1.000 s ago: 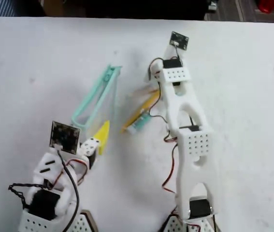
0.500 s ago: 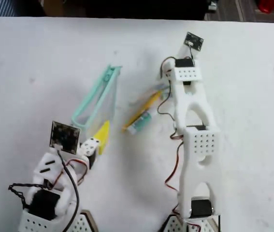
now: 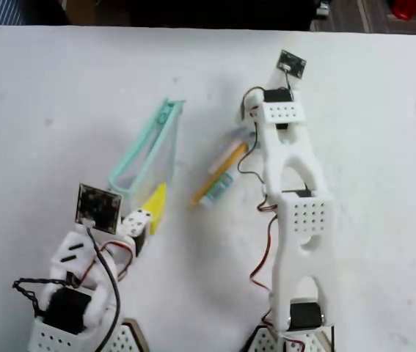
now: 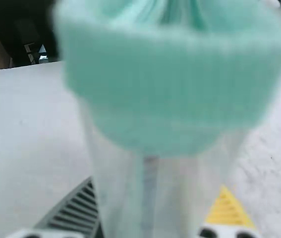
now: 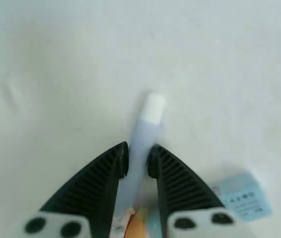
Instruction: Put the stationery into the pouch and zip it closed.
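The right tool is pinching a pale pen just below its white cap. Its two black ribbed fingers press on the barrel from either side, and the capped end points out over the white desk. Close behind the fingers sit the tip of an orange pencil and a labelled tube, the tube just beside one finger. Seen from above, this tool is at about 1 o'clock from the desk's middle, and the pen, pencil and tube lie close together, trailing from the tool toward 7 o'clock. The pouch is clear, and its mint-green rim forms a narrow loop. It lies at 9 o'clock from that bundle and apart from it, its length running from 1 o'clock to 7 o'clock. The left tool is clamped on the pouch's 7 o'clock end. In the left wrist view the clear wall stands between a grey ribbed finger and a yellow one, with the green edge beyond. The left arm's base is at 7 o'clock on the desk, the right arm's at 5 o'clock.
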`<act>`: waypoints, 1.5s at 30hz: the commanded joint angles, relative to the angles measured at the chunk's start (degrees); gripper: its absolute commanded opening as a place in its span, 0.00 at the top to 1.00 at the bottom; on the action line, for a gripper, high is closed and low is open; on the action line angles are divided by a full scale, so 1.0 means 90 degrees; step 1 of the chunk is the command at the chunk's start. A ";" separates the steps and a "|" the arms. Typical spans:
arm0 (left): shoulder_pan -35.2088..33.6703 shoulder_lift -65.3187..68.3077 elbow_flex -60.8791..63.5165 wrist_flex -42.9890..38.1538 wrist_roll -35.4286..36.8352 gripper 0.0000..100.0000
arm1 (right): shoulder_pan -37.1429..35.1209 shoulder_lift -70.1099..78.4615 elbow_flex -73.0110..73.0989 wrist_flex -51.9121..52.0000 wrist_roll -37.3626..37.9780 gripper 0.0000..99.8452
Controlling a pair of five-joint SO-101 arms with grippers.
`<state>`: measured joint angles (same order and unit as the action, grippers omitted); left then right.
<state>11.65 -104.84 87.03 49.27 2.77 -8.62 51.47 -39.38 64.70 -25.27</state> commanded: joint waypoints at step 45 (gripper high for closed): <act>0.0083 0.0005 -0.0117 0.0078 0.0137 0.80 | 0.0327 -0.3013 -0.1221 0.2681 0.0274 0.98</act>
<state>11.65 -104.84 87.03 49.36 3.74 -5.89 31.43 -47.47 88.62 -23.52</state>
